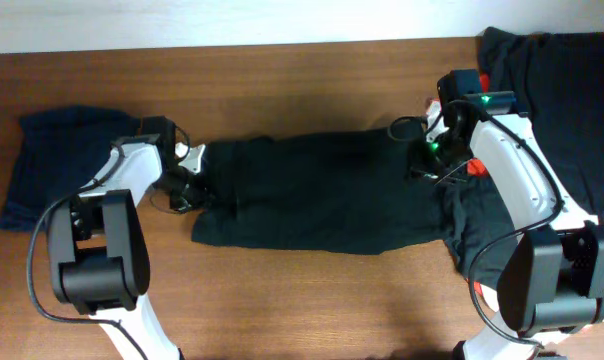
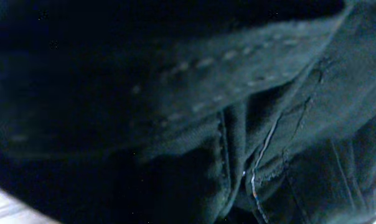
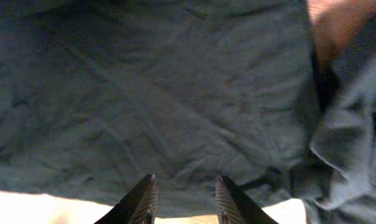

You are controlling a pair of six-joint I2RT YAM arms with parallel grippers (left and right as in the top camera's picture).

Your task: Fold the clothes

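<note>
step: start of a fold on the black garment (image 1: pixel 312 190). it lies spread lengthwise across the middle of the table (image 1: pixel 312 300), one arm at each end, no fold line in it yet by my read.

left gripper (image 1: pixel 187 185): clamped down at the left hem. its wrist view is nothing but dark cloth and a stitched seam up close and the fingers aren't visible, so i read it as pinching that hem, not confirmed.

right gripper (image 3: pixel 186 178): jaws apart, nothing between them, hanging over the garment's right end just inside the edge. not gripping.

next move, my guess: the right side needs to drop and pinch its edge so both ends are held, then carry one edge over to the opposite one. it needs a single-layer grab. there's bunched dark grey cloth (image 3: pixel 343 124) right beside that end, easy to snag by mistake.

garment itself: black, limp, roughly rectangular, mostly flat with light creases. the left end is narrower and puckered where the left gripper sits. the bottom edge is slightly wavy.

other clothes: a navy piece (image 1: pixel 62 165) lies flat at the far left, apart from the black one. a dark pile (image 1: pixel 567 90) fills the top right corner and runs down under the right arm.
</note>
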